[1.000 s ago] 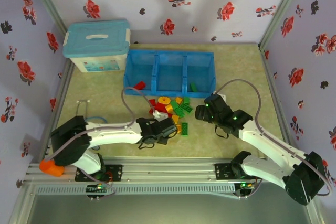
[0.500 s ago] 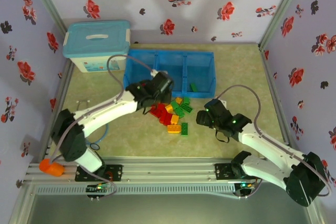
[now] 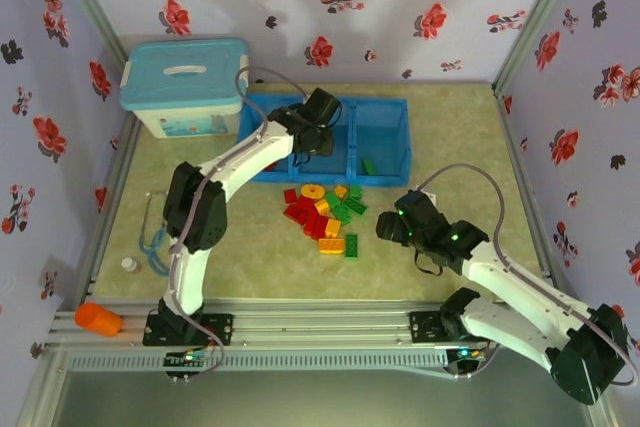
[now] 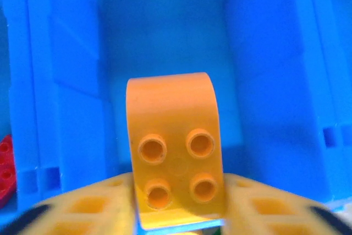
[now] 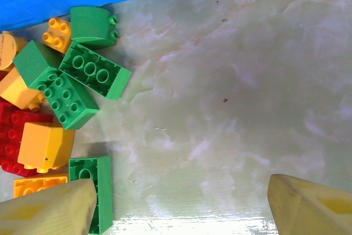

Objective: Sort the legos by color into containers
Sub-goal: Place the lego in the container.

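My left gripper (image 3: 318, 135) reaches over the middle compartment of the blue tray (image 3: 396, 107). An orange four-stud lego (image 4: 175, 152) sits between its fingers (image 4: 82, 207), which lie against both sides with no gap showing, above the compartment floor (image 4: 165, 31). A red lego (image 4: 4, 169) lies in the compartment to the left. A green lego (image 3: 369, 165) lies in the right compartment. The loose pile of red, orange and green legos (image 3: 325, 215) sits on the table in front of the tray. My right gripper (image 3: 392, 229) (image 5: 179, 213) hangs open over bare table just right of the pile, near a green lego (image 5: 94, 191).
A white storage box with a teal lid (image 3: 185, 87) stands left of the tray. An orange object (image 3: 97, 319) lies near the left base, with a cable loop (image 3: 155, 237) and a small white item (image 3: 128, 264) beside the left arm. Floral walls close in three sides.
My left arm swung from the near side of the pile up to the tray's middle compartment with the orange lego. The right gripper drifted slightly toward the near edge.
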